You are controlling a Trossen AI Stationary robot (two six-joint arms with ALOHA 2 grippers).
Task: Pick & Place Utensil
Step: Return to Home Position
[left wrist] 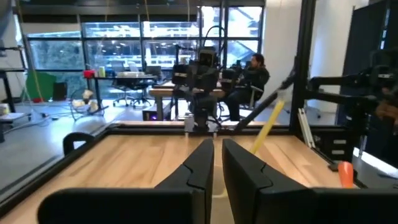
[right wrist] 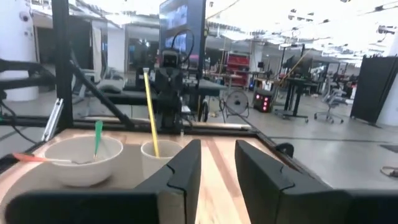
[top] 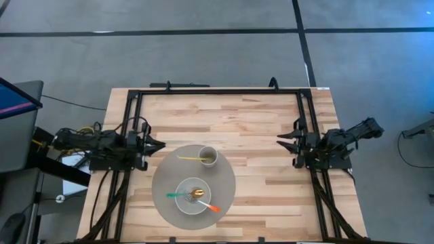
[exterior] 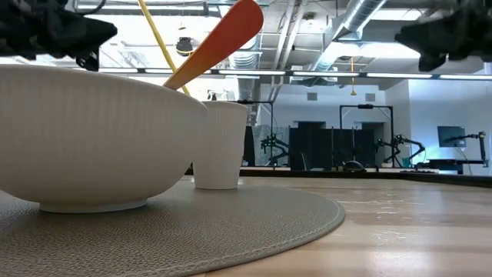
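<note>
A white bowl (top: 192, 196) and a white cup (top: 207, 156) stand on a round grey placemat (top: 224, 184). The bowl holds a green-handled gold spoon and an orange-handled fork (top: 209, 206), both leaning on its rim. A yellow utensil (top: 188, 158) stands slanted in the cup, seen also in the right wrist view as the yellow utensil (right wrist: 150, 106). My left gripper (top: 159, 145) hovers left of the cup, open by a narrow gap (left wrist: 217, 168). My right gripper (top: 281, 141) hovers right of the mat, open (right wrist: 217, 168).
The black frame rail (top: 217, 91) runs along the table's far edge and down both sides. Bare wood (top: 264, 183) lies between the mat and the right arm. A person (left wrist: 254, 74) sits in the room beyond the table.
</note>
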